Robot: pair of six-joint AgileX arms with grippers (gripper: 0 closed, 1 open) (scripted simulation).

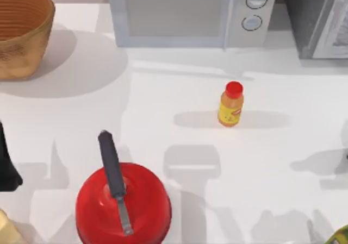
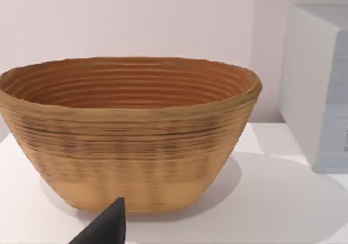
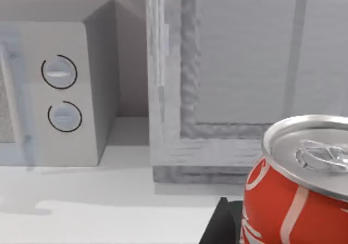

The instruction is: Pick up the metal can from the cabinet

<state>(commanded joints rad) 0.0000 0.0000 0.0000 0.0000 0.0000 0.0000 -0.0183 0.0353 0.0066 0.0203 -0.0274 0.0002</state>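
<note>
A white table (image 1: 179,200) is seen from above. A red can (image 3: 296,189) is seen right by the right gripper (image 3: 225,222), at the cabinet's (image 3: 239,75) five o'clock. How far either claw is opened cannot be told.

The can (image 3: 296,187) is cut off at the right wrist view's edge, so only its silver lid and part of its red side show, and whether any finger touches it cannot be told. In the top view, the basket (image 1: 22,35), the red pot (image 1: 124,206) and the cabinet (image 1: 318,18) run past the frame's edges.
</note>
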